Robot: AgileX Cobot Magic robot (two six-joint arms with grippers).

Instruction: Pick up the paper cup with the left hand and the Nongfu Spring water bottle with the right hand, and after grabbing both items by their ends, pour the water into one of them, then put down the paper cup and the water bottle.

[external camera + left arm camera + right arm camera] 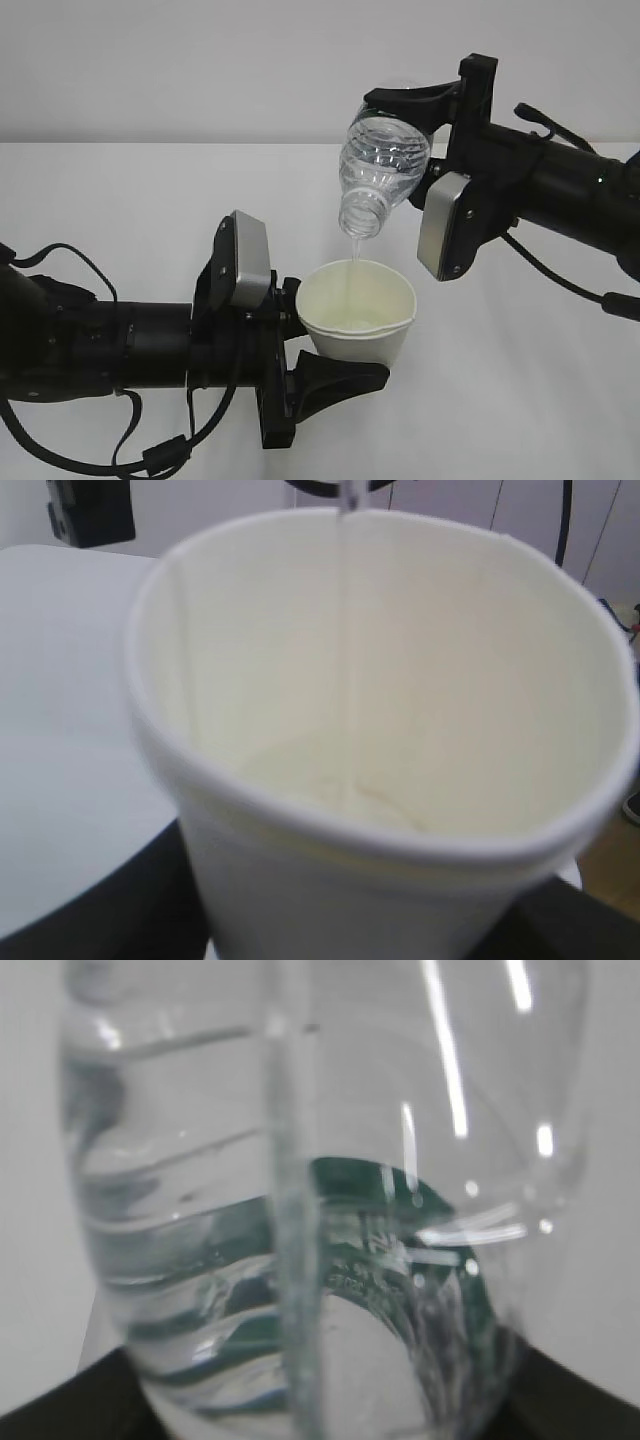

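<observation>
My left gripper (pixel 343 335) is shut on the off-white paper cup (pixel 360 322) and holds it upright above the table. The cup (pixel 380 730) fills the left wrist view, with dark fingers (pixel 85 920) at the bottom corners. My right gripper (pixel 408 135) is shut on the base end of the clear Nongfu Spring water bottle (pixel 383 165), which is tilted mouth-down over the cup. A thin stream of water (pixel 352 248) falls into the cup, and a little water (pixel 335 785) lies at its bottom. The bottle (pixel 320 1210) and its green label (pixel 400 1185) fill the right wrist view.
A white table (pixel 150 200) stretches under both arms, with a pale wall behind it. Black cables (pixel 150 455) loop below the left arm at the front left. The right arm (pixel 560 190) reaches in from the right.
</observation>
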